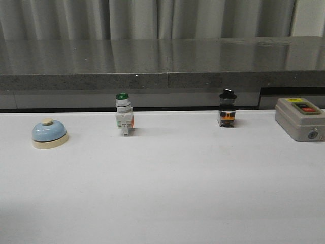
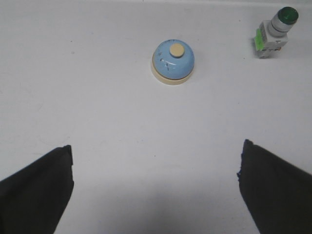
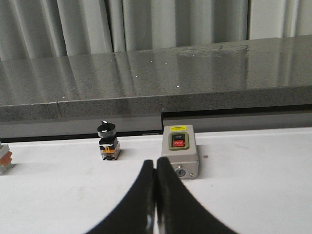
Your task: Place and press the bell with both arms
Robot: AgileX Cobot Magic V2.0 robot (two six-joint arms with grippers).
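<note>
The light-blue bell (image 1: 49,133) with cream base and knob sits at the far left of the white table. It also shows in the left wrist view (image 2: 173,62), ahead of my left gripper (image 2: 156,165). That gripper is open wide and empty, well short of the bell, above bare table. My right gripper (image 3: 155,168) is shut and empty, pointing toward the grey switch box. Neither arm shows in the front view.
A green-capped white push-button (image 1: 123,114) stands right of the bell, seen also in the left wrist view (image 2: 274,31). A black-capped switch (image 1: 227,109) and a grey on/off switch box (image 1: 300,119) stand further right. A dark stone ledge (image 1: 167,71) runs behind the table.
</note>
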